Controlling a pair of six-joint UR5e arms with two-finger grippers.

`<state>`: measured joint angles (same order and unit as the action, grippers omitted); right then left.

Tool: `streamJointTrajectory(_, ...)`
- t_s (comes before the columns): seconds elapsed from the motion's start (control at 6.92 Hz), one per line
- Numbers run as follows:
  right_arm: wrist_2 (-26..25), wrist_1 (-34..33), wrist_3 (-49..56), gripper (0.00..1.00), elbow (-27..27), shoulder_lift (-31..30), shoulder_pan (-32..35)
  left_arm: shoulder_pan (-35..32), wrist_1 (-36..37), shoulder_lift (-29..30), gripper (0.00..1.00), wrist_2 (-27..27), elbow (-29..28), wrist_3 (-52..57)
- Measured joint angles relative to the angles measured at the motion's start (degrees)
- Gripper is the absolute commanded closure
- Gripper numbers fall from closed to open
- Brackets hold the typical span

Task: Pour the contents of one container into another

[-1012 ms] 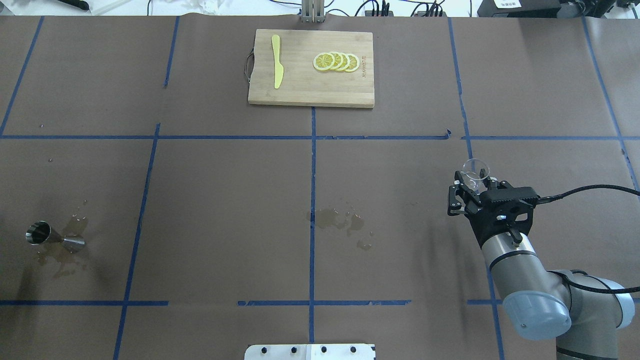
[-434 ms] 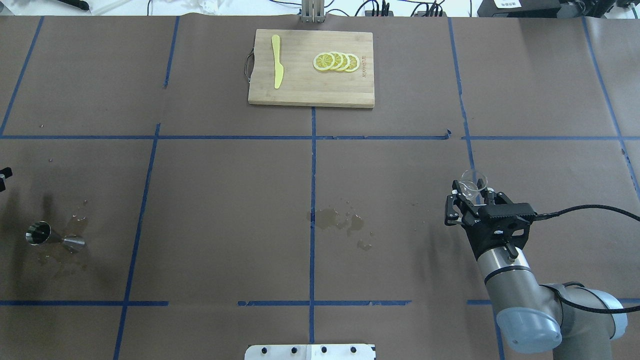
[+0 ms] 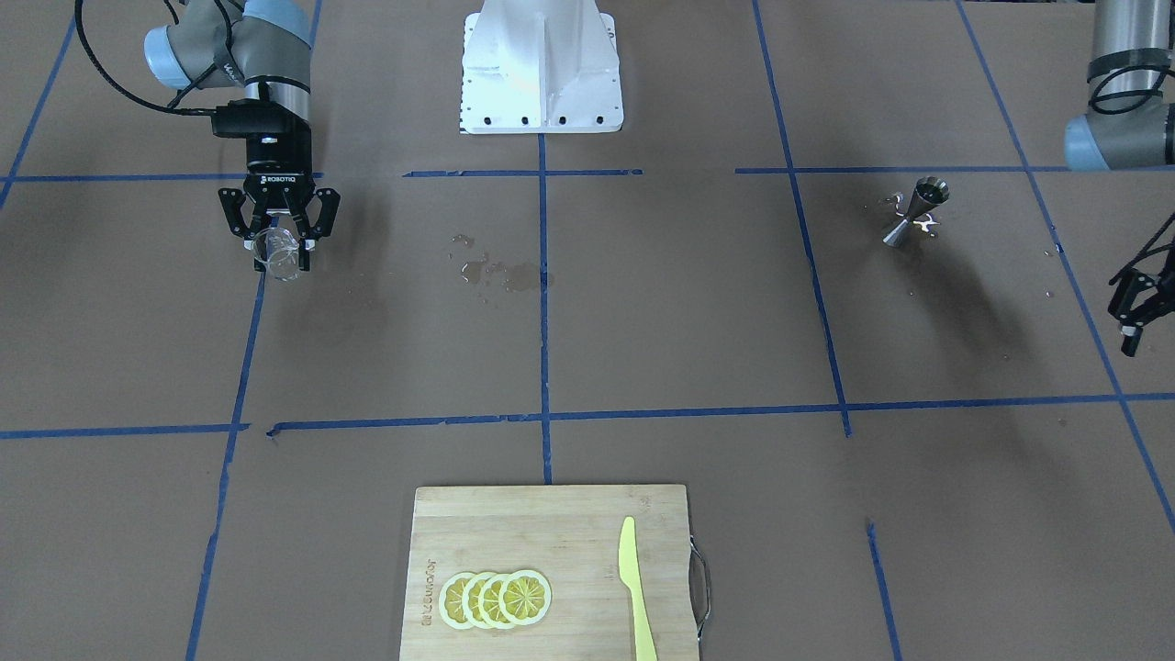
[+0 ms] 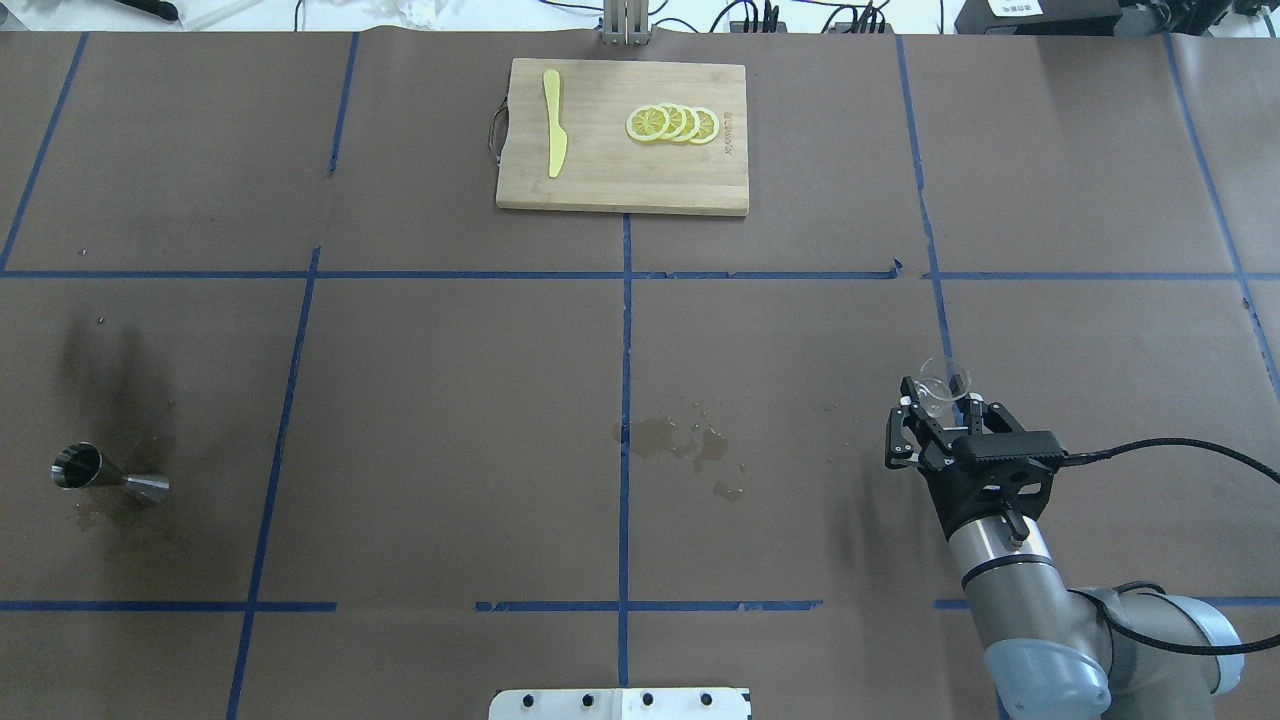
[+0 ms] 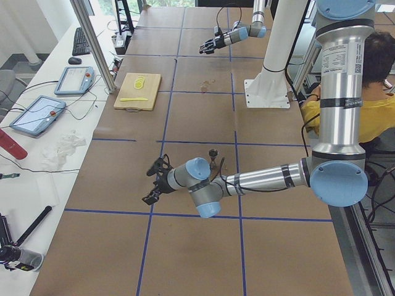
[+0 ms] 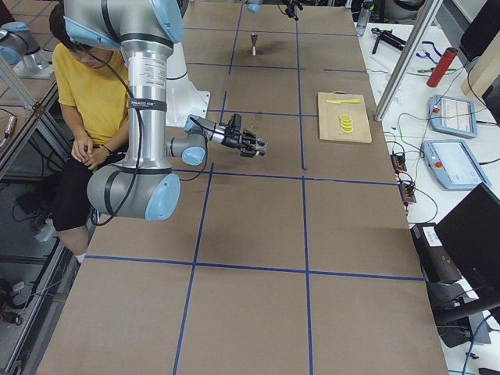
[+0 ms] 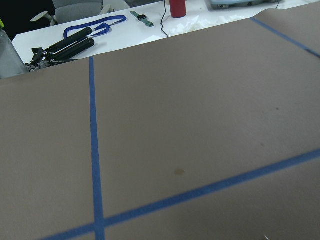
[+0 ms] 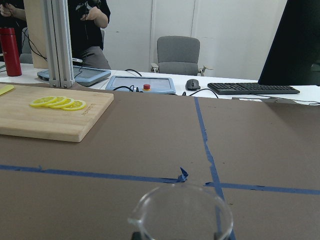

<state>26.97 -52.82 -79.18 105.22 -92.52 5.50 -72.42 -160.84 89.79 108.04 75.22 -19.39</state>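
The table (image 4: 450,400), covered in brown paper, is carrying a cutting board (image 4: 600,185) at its far edge, and a wet patch (image 4: 680,440) is lying near its middle. That suggests liquid is spilling easily here.

The right gripper (image 4: 935,408) is pinching the glass cup (image 4: 945,383) low on its rounded body. It is holding the cup above the robot's right side of the table, with the wide rim reaching out past the fingertips. The left gripper (image 3: 1134,308) is hanging spread apart, with nothing between its fingers, near the steel jigger (image 4: 105,475). The jigger is standing upright on the robot's left side of the table, well apart from the cup.

The jigger is probably going to feel light and stiff, and likely top-heavy on its small foot. A nudge could tip it, so the narrow waist looks like the safest place to steady it.

The cup is likely behaving as a light, rigid, smooth and breakable thing. Hard pressure could crack it, and a loose pinch on the curved wall could let it twist or slide during tilting. Gripping across the widest part of the body, below the rim, is leaving the pouring lip seen in the right wrist view free. Whether any liquid is sitting in the cup cannot be told.
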Motion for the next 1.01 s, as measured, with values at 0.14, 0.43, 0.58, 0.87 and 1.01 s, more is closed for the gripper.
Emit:
streamJointTrajectory(0.14,-1.2,0.3,-1.2,1.0,-2.2,1.1,-0.5,-4.4,8.3,2.5,0.0,6.0,0.5,4.6)
streamJointTrajectory(0.43,-4.1,4.7,-2.7,1.0,-6.5,2.4,-1.5,-8.4,18.6,4.4,0.0,14.3,2.2,8.4)
streamJointTrajectory(0.58,-4.8,6.1,-2.8,1.0,-7.6,2.5,-1.8,-8.9,20.0,4.3,0.0,15.6,2.9,8.7)
streamJointTrajectory(0.87,-5.1,6.9,-2.9,1.0,-9.0,2.4,-1.9,-9.3,20.6,4.0,0.0,16.3,3.6,8.7)
streamJointTrajectory(1.01,-5.1,6.9,-3.0,1.0,-9.8,2.2,-1.9,-9.3,20.6,3.7,0.0,16.4,4.1,8.5)
